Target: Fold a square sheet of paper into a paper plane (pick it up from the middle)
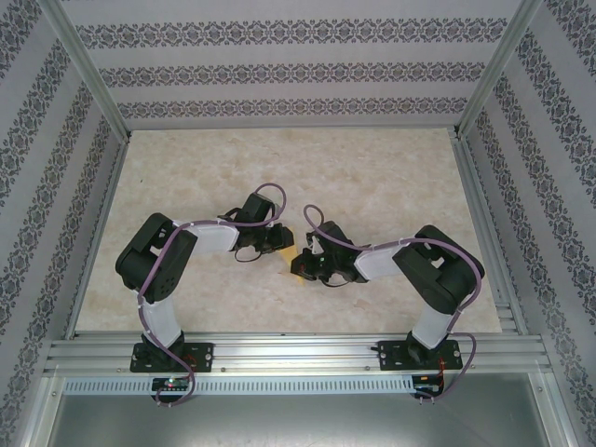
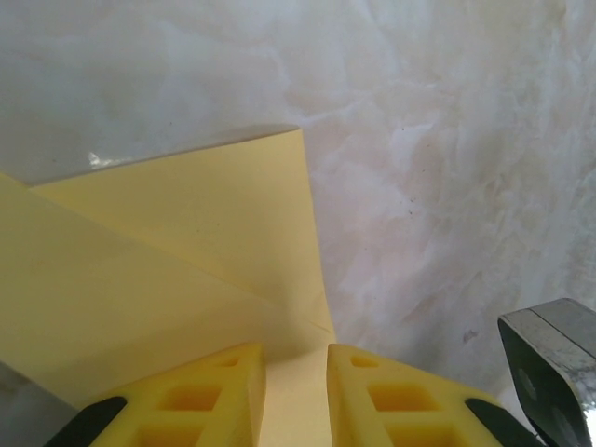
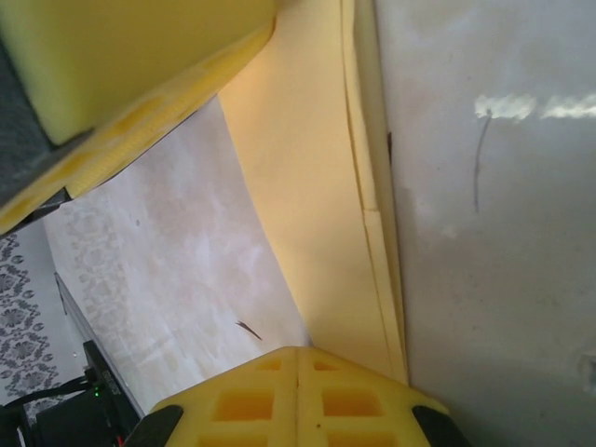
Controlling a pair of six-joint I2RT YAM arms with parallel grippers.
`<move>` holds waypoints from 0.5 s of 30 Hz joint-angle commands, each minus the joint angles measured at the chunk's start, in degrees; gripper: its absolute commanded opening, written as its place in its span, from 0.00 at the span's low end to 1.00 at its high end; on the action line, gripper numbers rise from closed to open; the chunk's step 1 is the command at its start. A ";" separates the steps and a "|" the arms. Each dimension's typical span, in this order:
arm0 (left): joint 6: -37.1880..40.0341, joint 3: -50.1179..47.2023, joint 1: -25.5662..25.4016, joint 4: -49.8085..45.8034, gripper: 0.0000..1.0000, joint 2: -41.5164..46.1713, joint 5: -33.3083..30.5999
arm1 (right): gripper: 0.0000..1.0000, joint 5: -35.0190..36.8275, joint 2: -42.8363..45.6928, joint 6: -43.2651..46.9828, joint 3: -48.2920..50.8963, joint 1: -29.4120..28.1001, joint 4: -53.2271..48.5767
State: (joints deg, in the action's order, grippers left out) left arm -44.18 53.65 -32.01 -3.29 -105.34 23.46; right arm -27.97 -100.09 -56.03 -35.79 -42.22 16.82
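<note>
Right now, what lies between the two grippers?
Folded yellow paper lies in the gap between the left gripper and the right gripper, seen in the top view.

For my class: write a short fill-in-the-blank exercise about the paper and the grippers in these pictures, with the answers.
The sheet of paper is ___ in colour. In the top view ___ arms reach toward it, with the left gripper and right gripper flanking it. In the left wrist view the left gripper's fingertips stand ___, with paper showing in the gap. Missing words: yellow; two; apart.
</note>
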 commanded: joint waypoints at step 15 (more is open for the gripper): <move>8.37 2.91 6.78 -1.07 0.33 -1.73 -4.50 | 0.00 -2.08 -1.33 2.15 5.78 -0.25 -6.08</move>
State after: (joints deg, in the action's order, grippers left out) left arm -38.83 55.33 -27.68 -5.10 -105.58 22.22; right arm -28.42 -99.46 -55.37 -33.15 -42.22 20.88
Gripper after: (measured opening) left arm 0.326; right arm 0.049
